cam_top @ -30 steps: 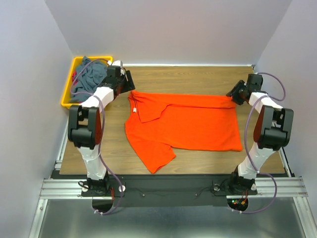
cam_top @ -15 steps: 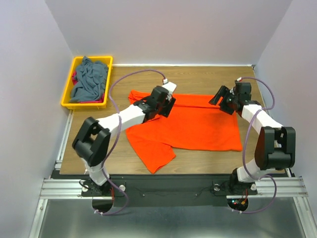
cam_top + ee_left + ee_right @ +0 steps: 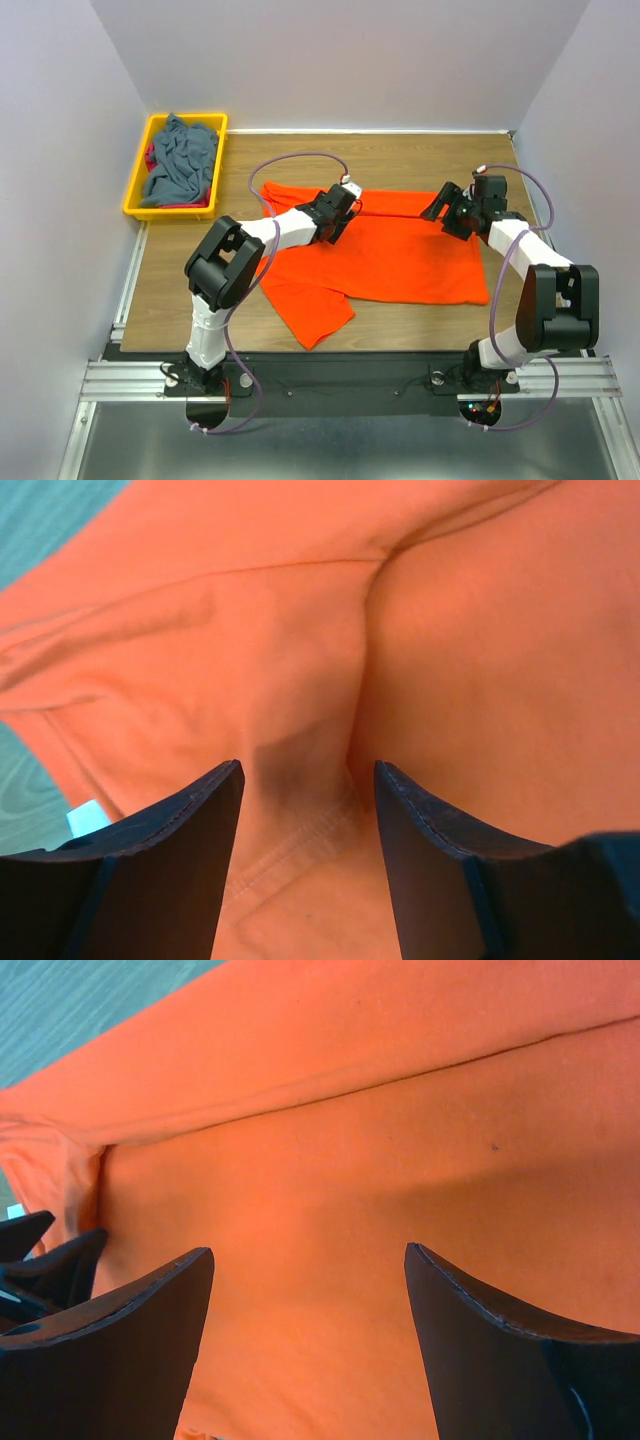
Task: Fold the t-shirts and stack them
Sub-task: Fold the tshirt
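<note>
The overhead view looks down from high behind the near edge onto the whole table [image 3: 400,160]. Both wrist views sit close above the orange shirt [image 3: 400,262], which all three share.

A brown wood-grain tabletop [image 3: 400,160] carries two things. A bright orange short-sleeved cloth t-shirt [image 3: 400,255] lies spread across its middle, the far edge folded over, the neck end to the left and one sleeve pointing toward the near edge. A yellow plastic bin [image 3: 170,212] sits at the far left corner, apart from the shirt.
</note>
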{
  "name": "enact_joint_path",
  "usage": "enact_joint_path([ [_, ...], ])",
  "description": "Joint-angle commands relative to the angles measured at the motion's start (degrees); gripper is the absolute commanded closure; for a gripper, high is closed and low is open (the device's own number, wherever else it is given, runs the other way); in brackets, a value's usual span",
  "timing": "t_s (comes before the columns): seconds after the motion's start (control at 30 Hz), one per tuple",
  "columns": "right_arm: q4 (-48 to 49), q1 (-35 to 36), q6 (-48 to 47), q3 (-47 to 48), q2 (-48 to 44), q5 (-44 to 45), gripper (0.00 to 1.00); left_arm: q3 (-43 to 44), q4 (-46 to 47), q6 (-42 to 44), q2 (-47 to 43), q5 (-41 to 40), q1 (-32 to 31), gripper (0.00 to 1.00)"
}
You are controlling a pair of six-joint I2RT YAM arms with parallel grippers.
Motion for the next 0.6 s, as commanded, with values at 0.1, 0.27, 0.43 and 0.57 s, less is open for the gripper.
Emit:
enact_joint_path([
  [0.1,1.57,0.29,-0.8,0.27,-0.53,-0.69,0.17,3.27,0.59,3.44,0.13,-6.49,0.82,0.41],
  [0.27,1.57,0.29,-0.72,0.36,-0.18,-0.87,0.17,4.5,0.5,4.32,1.1,-6.4,2.05,0.44],
  [0.43,1.66,0.29,-0.8,0.27,-0.18,-0.78,0.17,6.96,0.24,5.37,0.48,-5.53,5.47,0.45],
  [0.57,1.57,0.2,-0.8,0.18,0.09,-0.96,0.17,9.6,-0.11,6.08,1.62,-2.72,7.76,0.45],
])
